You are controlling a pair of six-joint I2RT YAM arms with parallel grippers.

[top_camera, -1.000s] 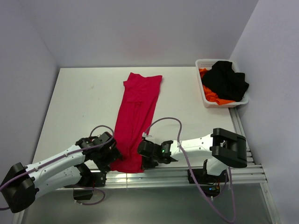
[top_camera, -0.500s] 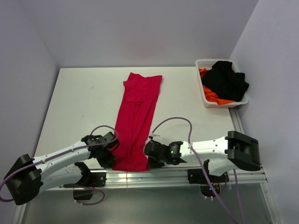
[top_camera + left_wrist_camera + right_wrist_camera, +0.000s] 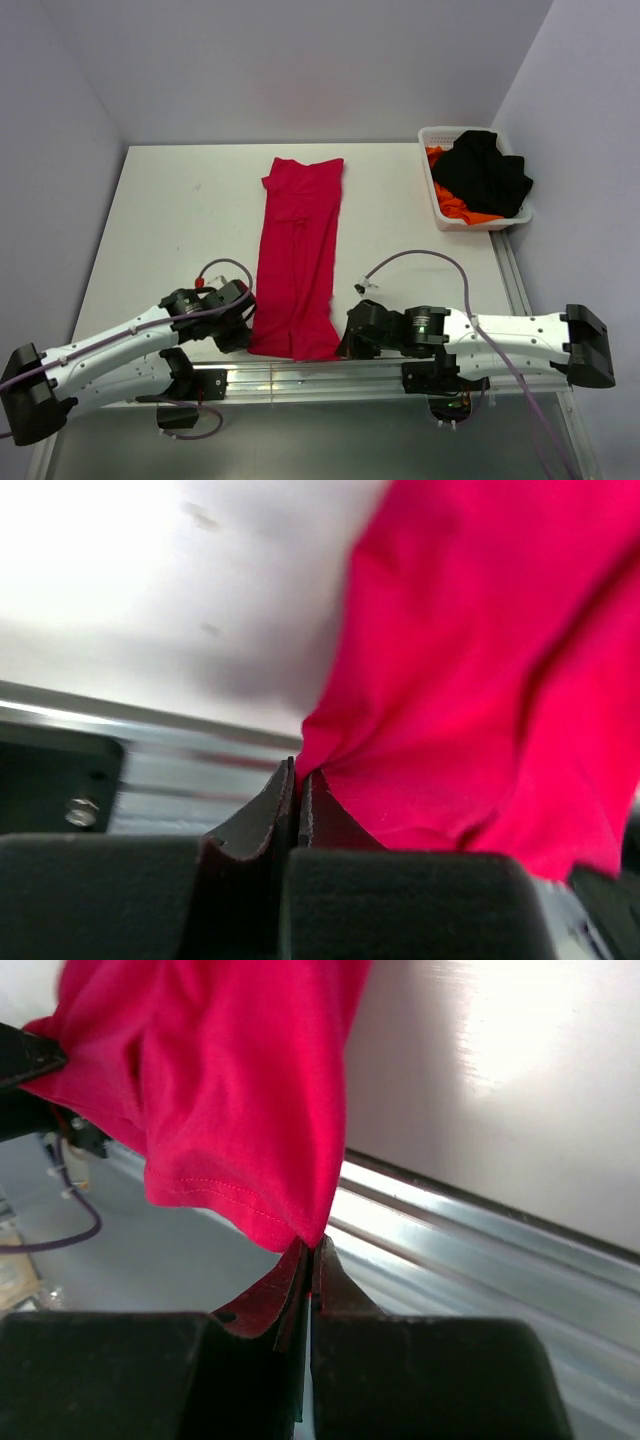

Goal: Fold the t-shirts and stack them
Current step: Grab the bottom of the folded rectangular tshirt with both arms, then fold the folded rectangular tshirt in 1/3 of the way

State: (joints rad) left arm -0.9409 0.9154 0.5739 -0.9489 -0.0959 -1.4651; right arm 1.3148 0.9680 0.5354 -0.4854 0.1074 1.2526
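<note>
Left gripper [image 3: 297, 778] pinched tight on lower-left hem corner of crimson-red cloth t-shirt [image 3: 298, 250]. Right gripper [image 3: 310, 1252] clamped on lower-right hem corner. Shirt lies as long strip down centre of white worktop [image 3: 170, 220]. Black t-shirt [image 3: 487, 172] heaped over orange t-shirt [image 3: 452, 206] in white plastic lattice basket [image 3: 470, 226], upper right of frame.

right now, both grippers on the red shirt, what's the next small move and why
Probably lift both near corners together and carry them toward the far end. The left gripper and right gripper are each shut on a near corner of the red t-shirt, which lies stretched out in a long strip.
</note>
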